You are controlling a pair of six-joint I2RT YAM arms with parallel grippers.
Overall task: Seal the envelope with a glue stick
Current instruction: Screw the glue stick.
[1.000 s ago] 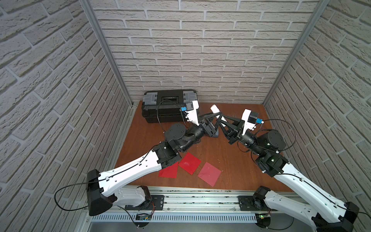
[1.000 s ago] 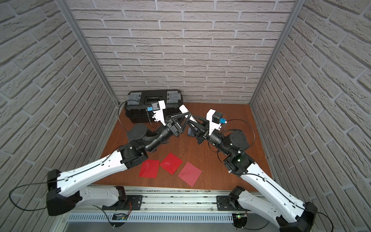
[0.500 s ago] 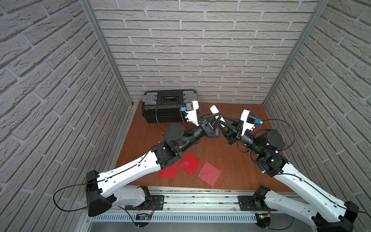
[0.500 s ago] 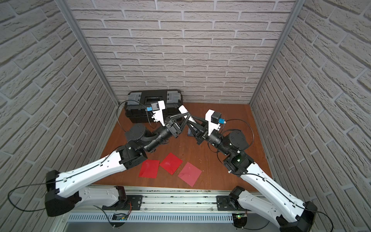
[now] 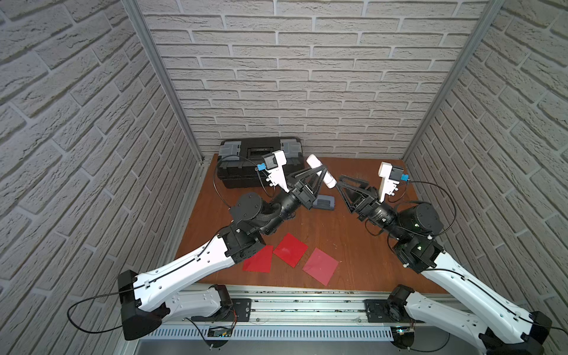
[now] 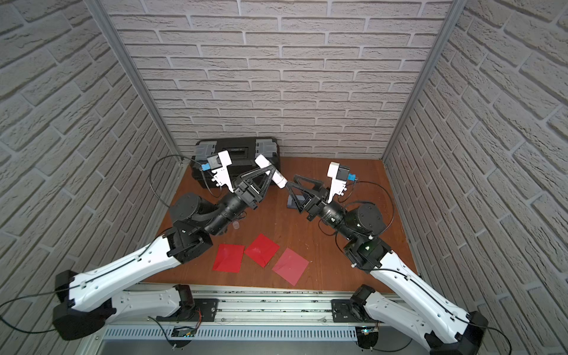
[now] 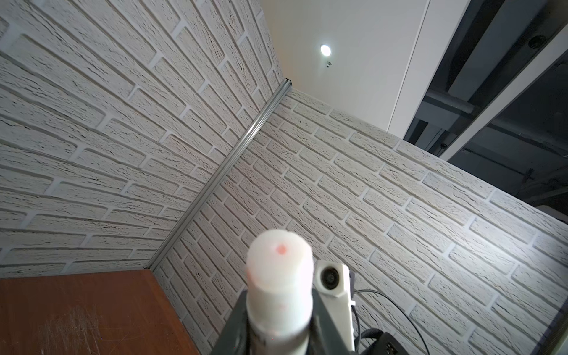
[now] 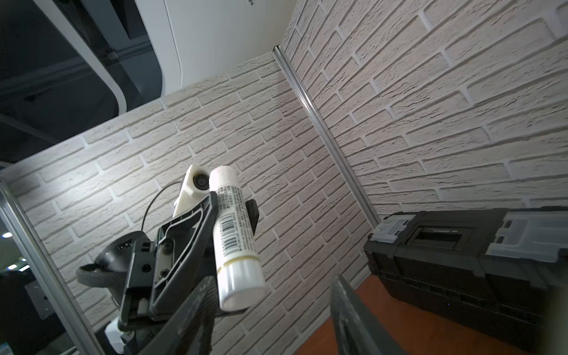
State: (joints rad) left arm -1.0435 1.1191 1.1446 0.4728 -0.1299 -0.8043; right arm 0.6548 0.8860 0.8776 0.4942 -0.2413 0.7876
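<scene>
The left tool [image 5: 320, 172] clamps the smooth white cylindrical glue stick [image 5: 329, 180] at its printed label, while the black triangular-framed right tool [image 5: 340, 182] gapes, holding nothing.

My left arm [image 5: 190, 267] and right arm [image 5: 467, 285]: white shells, black round joints, thin black cable [image 5: 68, 315] trailing. Left hand [image 5: 320, 175], right hand [image 5: 341, 182]: black triangular open-frame fingers. White camera [image 5: 274, 167] at each wrist, blue plug.

Only a barcode [image 8: 229, 235] and unreadable small print on the glue stick [image 8: 236, 212]
</scene>
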